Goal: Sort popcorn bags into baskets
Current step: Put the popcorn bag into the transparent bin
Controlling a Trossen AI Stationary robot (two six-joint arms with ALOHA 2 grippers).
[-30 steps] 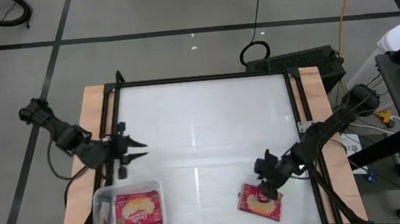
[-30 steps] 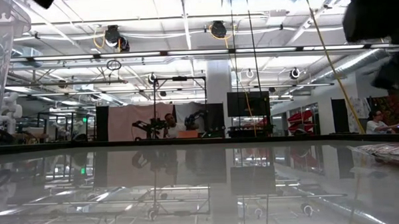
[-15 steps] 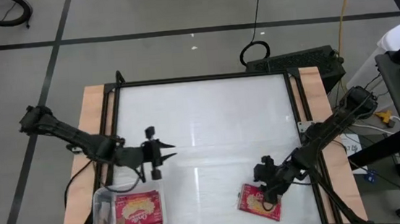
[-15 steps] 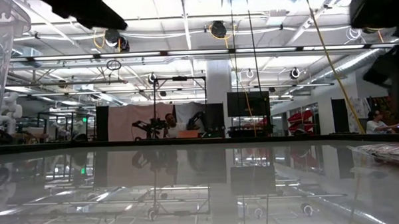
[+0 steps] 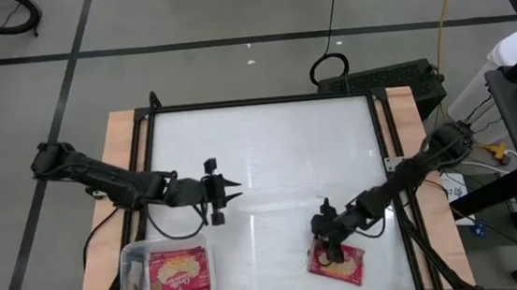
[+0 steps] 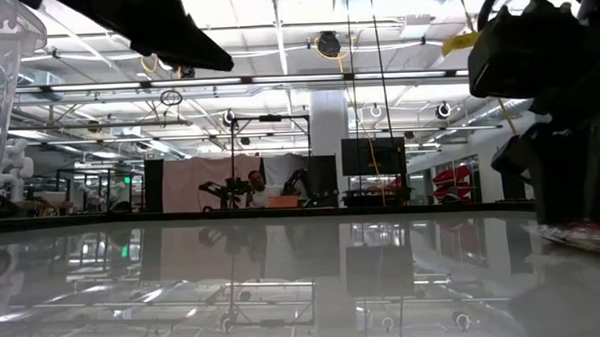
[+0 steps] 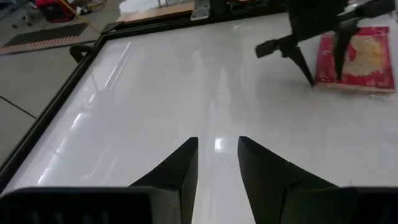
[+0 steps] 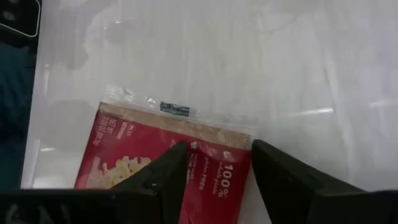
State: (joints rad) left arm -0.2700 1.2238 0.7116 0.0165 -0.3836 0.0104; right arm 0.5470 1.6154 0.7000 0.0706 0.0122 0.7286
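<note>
From above, the left gripper [image 5: 230,193] hovers near the table's middle with fingers spread on nothing, while the right gripper [image 5: 328,244] stands at about five o'clock on the table [image 5: 268,144], fingers parted over the left end of a loose popcorn bag [image 5: 339,262] — a second bag [image 5: 179,271] lies in the clear basket [image 5: 133,269] at seven o'clock. In the left wrist view the two dark fingers [image 7: 180,171] stand apart above bare tabletop, the other arm's gripper [image 7: 323,59] straddling the red bag [image 7: 357,59] farther off. The right wrist view shows its fingers [image 8: 168,174] spread — one over the red bag [image 8: 205,180], one beside its edge — not pinching it.
</note>
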